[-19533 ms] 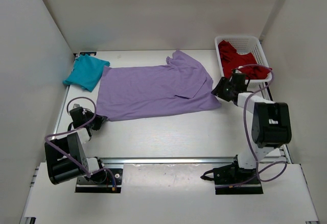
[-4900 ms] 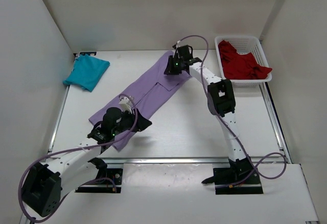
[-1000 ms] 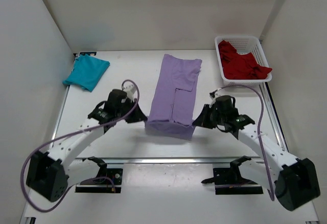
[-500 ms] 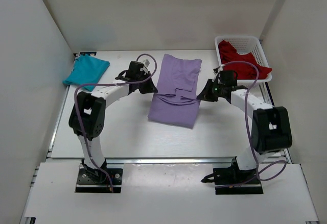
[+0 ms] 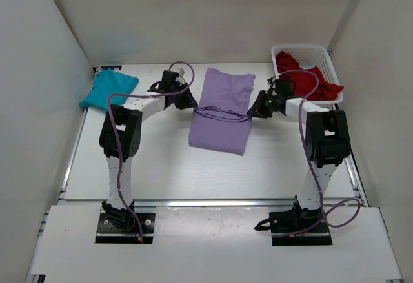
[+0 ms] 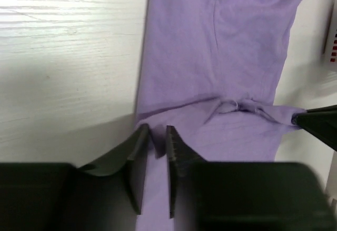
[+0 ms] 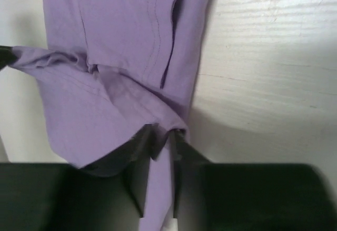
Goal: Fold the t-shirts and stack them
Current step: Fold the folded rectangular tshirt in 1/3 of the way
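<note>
purple shirt (image 7: 105, 57) cut off, basket (image 6: 331, 41) seemingly blurred

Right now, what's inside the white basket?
Heaped red clothing fills the basket, some spilling over its near rim. Anything beneath the heap, and how many pieces it holds, is covered.

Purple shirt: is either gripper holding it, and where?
Both. The left gripper pinches the purple t-shirt at its left side edge, the right gripper at its right side edge, at the ends of the bunched ridge.

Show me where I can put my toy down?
The near table, between the purple shirt and the arm bases, is bare. Crowded farther back: left end effector and right end effector pinch that shirt; teal shirt and basket flank them.
</note>
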Action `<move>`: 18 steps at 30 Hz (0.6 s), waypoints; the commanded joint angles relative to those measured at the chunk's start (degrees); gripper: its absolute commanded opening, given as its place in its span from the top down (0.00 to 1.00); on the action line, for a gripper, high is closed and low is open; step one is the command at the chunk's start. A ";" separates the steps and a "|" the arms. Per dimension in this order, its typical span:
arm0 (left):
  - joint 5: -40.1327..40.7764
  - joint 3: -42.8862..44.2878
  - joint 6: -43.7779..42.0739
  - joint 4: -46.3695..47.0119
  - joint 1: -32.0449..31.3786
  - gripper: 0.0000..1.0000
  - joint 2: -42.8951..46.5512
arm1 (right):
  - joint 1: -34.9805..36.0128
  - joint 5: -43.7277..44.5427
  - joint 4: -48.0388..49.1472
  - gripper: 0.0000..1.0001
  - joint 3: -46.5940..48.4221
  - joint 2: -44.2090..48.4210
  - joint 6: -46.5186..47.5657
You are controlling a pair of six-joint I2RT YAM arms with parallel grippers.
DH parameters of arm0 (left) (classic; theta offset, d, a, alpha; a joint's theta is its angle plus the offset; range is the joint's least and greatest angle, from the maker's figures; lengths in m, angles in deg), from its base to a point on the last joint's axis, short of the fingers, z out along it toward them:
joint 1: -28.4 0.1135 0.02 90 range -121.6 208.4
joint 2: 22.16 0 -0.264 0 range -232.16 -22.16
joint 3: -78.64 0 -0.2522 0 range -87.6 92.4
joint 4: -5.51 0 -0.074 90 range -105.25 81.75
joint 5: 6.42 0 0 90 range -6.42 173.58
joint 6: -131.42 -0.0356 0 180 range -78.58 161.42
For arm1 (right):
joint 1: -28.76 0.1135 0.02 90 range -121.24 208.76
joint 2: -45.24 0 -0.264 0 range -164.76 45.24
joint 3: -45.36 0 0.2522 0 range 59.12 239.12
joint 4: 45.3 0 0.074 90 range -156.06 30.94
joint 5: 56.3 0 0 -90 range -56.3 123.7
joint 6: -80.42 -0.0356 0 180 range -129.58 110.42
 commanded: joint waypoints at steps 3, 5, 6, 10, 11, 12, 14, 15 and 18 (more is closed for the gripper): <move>-3.43 -1.95 1.81 4.96 3.02 0.60 3.63 | -0.82 1.26 -0.67 0.73 2.74 3.37 1.26; -4.05 -7.91 3.39 7.96 3.21 0.61 8.37 | 0.14 3.46 -0.59 0.72 0.82 7.49 1.00; -4.05 -9.51 3.74 9.62 2.86 0.66 11.25 | 0.76 5.20 0.02 0.72 -0.33 8.64 0.56; -2.56 -22.15 3.83 16.04 -3.02 0.69 18.74 | 6.98 7.94 4.84 0.95 -11.47 16.90 -1.20; -2.12 -25.66 4.18 18.32 -4.69 0.69 19.53 | 8.75 8.29 7.03 0.98 -15.42 18.31 -1.99; -2.29 -28.66 4.71 19.30 -5.66 0.69 19.98 | 9.63 7.69 8.10 1.00 -17.11 19.45 -2.26; -1.07 -31.92 5.07 21.24 -7.51 0.70 20.25 | 13.49 7.16 9.17 1.00 -22.64 19.73 -3.05; -1.67 -33.33 5.59 21.50 -7.43 0.71 19.64 | 14.81 7.59 9.60 1.00 -23.53 19.21 -2.27; -2.12 -37.98 6.55 22.64 -7.26 0.73 19.27 | 15.62 8.92 9.42 1.00 -26.52 17.71 -1.82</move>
